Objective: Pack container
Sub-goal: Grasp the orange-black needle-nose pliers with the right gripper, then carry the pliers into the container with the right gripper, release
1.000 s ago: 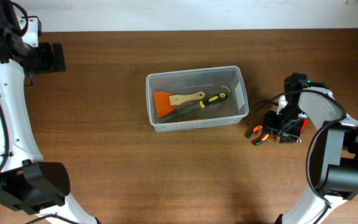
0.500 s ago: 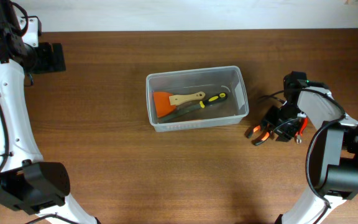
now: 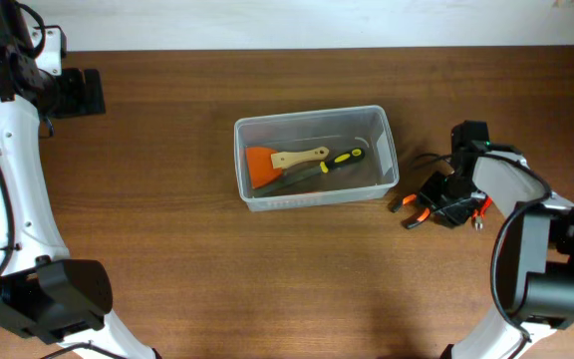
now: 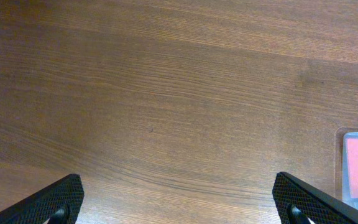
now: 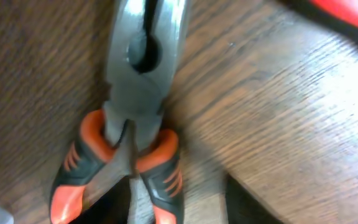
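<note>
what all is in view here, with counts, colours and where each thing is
table: 1, brown wood, under everything
container: 1, clear, table centre
scraper: 1, orange blade and wooden handle, lying in the container
tool: 1, yellow and black handle, in the container beside the scraper, kind unclear
pliers: 1, grey head with orange and black grips, on the table right of the container
red thing: 1, red, on the table by the pliers, kind unclear
left hand: 1, black, far left over bare table, open and empty
right hand: 1, black, at the pliers, open or shut unclear
</note>
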`<state>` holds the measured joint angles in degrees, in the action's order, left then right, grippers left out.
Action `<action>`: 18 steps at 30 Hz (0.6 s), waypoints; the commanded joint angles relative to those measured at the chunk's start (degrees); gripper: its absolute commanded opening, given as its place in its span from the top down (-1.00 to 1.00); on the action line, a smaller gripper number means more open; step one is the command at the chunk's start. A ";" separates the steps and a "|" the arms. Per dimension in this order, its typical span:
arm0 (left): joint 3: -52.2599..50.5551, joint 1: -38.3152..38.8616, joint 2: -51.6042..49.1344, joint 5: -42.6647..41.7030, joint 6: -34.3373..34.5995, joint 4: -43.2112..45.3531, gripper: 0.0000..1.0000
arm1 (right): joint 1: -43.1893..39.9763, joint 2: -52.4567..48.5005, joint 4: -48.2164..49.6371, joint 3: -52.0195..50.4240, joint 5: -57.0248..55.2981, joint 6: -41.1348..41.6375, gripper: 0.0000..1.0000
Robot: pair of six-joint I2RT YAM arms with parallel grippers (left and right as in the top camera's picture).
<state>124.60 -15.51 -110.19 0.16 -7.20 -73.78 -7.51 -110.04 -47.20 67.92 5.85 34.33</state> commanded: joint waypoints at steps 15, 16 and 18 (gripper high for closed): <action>-0.11 -0.15 -0.17 -0.85 0.74 -0.04 -0.98 | -7.61 0.20 -2.01 -1.49 -9.64 -3.93 0.93; -0.11 -0.15 -0.17 -0.85 0.74 -0.04 -0.99 | -8.59 1.60 -2.56 -0.96 -9.62 -4.31 0.92; -0.11 -0.15 -0.17 -0.85 0.74 -0.04 -0.99 | -9.99 4.79 -2.97 -0.02 -9.57 -5.57 0.92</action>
<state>124.60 -15.51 -110.19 0.14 -7.20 -73.78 -14.96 -108.92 -49.76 67.44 1.37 30.68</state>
